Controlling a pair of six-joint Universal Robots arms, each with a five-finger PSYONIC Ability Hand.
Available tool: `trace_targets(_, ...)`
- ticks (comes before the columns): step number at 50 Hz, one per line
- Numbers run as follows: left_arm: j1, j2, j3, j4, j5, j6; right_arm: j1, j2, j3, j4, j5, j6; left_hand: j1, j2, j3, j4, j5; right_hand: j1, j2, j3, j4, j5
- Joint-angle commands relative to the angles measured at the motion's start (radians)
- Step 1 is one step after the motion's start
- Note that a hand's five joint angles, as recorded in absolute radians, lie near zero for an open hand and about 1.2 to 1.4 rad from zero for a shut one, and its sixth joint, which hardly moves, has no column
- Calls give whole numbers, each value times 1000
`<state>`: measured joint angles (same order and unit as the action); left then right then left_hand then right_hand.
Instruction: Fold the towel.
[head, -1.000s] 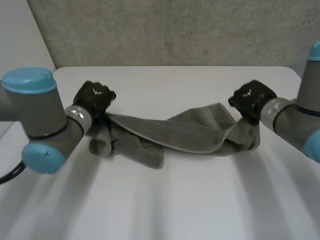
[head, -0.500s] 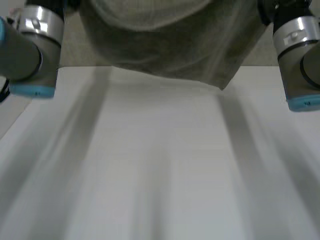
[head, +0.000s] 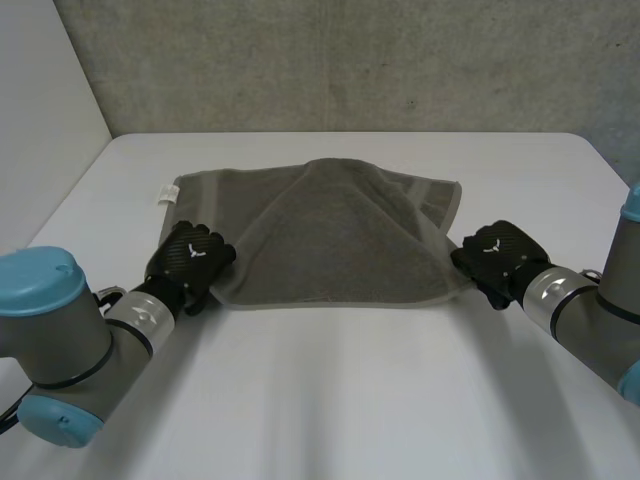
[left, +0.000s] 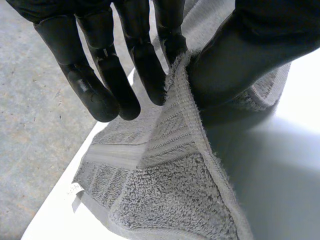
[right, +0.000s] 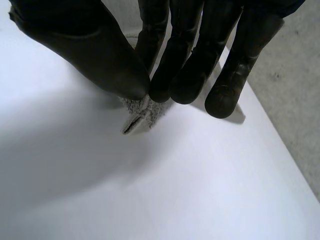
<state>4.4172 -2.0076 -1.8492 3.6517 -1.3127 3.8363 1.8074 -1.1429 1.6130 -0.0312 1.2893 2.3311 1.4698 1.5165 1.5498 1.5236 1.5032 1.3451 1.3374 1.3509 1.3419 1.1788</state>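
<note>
While the grey towel (head: 340, 240) lay partly spread on the white tabletop (head: 330, 400), the left robot hand (head: 190, 262) pinched its near left corner and the right robot hand (head: 497, 255) its near right corner; soft and floppy, it would likely sag unless held by corners.

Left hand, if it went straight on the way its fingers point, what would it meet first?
Probably the grey towel itself: the left hand pinches its near left corner and points across the cloth sloping down to the white table.

towel (head: 340, 240) corners partly covered (near pair), tag (head: 163, 194) lettering illegible
</note>
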Motion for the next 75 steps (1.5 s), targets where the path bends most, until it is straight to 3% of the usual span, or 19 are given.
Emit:
trace_targets(1, 10, -31, 33, 13, -11, 19, -25, -26, 39, -35, 16, 11, -233, -280, -313, -287, -441, 51, 59, 45, 54, 43)
trace_targets(2, 13, -39, 34, 13, -11, 22, -31, -37, 50, -44, 16, 11, -453, -499, -533, -506, -661, 51, 59, 45, 54, 43)
trace_targets(3, 13, -39, 34, 13, -11, 22, -31, -37, 50, -44, 16, 11, -455, -501, -535, -509, -663, 51, 59, 45, 54, 43)
trace_targets(4, 14, -48, 34, 16, -13, 25, -36, -40, 56, -52, 16, 13, -661, -708, -741, -715, -869, 51, 59, 45, 54, 43)
trace_targets(5, 18, -55, 34, 18, -16, 25, -42, -43, 59, -61, 18, 13, -727, -774, -807, -781, -935, 51, 59, 45, 54, 43)
trace_targets(9, 25, -71, 31, 7, -20, 26, -45, -43, 59, -73, 18, 13, -854, -900, -934, -908, -1062, 51, 59, 45, 54, 43)
trace_targets(18, 34, -71, 22, 8, -99, 26, -77, -43, 56, -82, 27, 14, -878, -924, -958, -931, -1085, 51, 59, 45, 54, 43)
trace_targets(24, 51, -54, 22, 7, -114, 26, -102, -64, 54, -121, 76, 13, -719, -766, -799, -773, -927, 51, 59, 45, 54, 43)
trace_targets(26, 54, -36, 19, 5, -117, 26, -111, -92, 57, -121, 87, 14, -328, -374, -408, -382, -536, 51, 59, 45, 54, 43)
trace_targets(27, 54, -36, 19, 5, -117, 26, -111, -92, 57, -121, 87, 14, -326, -372, -406, -379, -534, 51, 59, 45, 54, 43)
trace_targets(28, 56, -19, 15, 4, -115, 25, -112, -107, 59, -121, 87, 14, -93, -140, -173, -147, -301, 51, 59, 45, 54, 43)
trace_targets(29, 57, 3, 7, 4, -112, 23, -112, -127, 61, -121, 87, 16, -74, -120, -154, -128, -282, 51, 59, 45, 54, 43)
trace_targets(40, 79, 171, -38, 2, -105, 8, -114, -256, 61, -110, 78, 88, -74, -120, -154, -127, -281, 51, 59, 45, 54, 43)
trace_targets(47, 113, 382, -41, -36, -103, -9, -131, -413, 13, -78, 76, 108, -74, -120, -154, -127, -281, 51, 59, 45, 54, 43)
trace_targets(56, 107, 538, -25, -123, -73, -96, -148, -482, -131, 209, 6, 99, -74, -120, -154, -127, -281, 51, 59, 45, 54, 43)
trace_targets(60, 99, 524, -33, -169, -36, -98, -163, -477, -156, 303, -28, 67, -74, -120, -154, -127, -281, 51, 59, 45, 54, 43)
trace_targets(66, 97, 448, -35, -182, -29, -96, -168, -437, -150, 310, -27, 16, -74, -120, -154, -127, -281, 51, 59, 45, 54, 43)
trace_targets(75, 97, 158, 71, -179, -37, -86, -157, -193, -213, 313, -16, 5, -74, -120, -154, -127, -281, 51, 59, 45, 54, 43)
